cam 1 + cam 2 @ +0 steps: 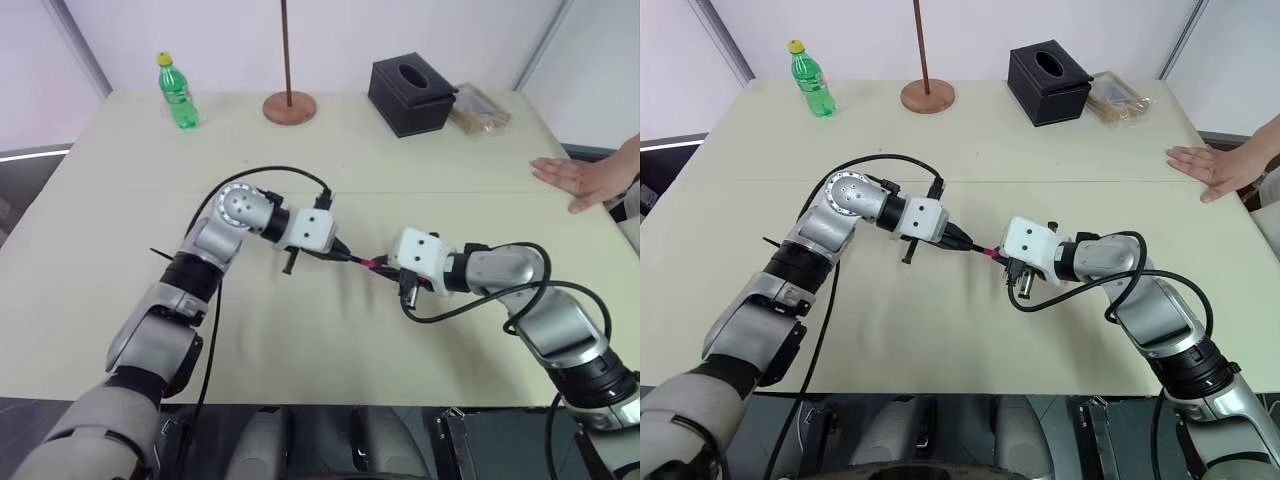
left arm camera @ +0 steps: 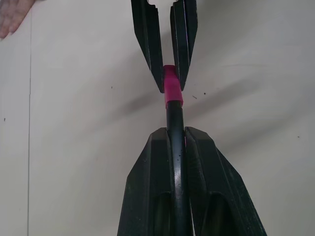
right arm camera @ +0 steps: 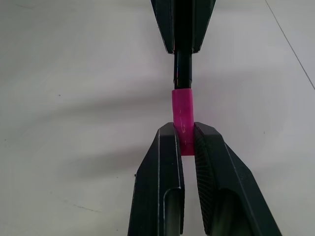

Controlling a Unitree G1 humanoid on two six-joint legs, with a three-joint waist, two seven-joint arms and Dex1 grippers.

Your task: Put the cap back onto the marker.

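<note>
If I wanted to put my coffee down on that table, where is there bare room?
The widest bare patch of the table lies on the robot's left, below the green bottle. Another runs along the near edge under the two arms. The far edge is crowded: bottle, wooden stand base, black tissue box, a packet. A person's hand rests at the right.

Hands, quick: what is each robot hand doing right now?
Left hand: closed, holding the marker.
Right hand: closed, holding the cap, which sits on the marker's end.
</note>
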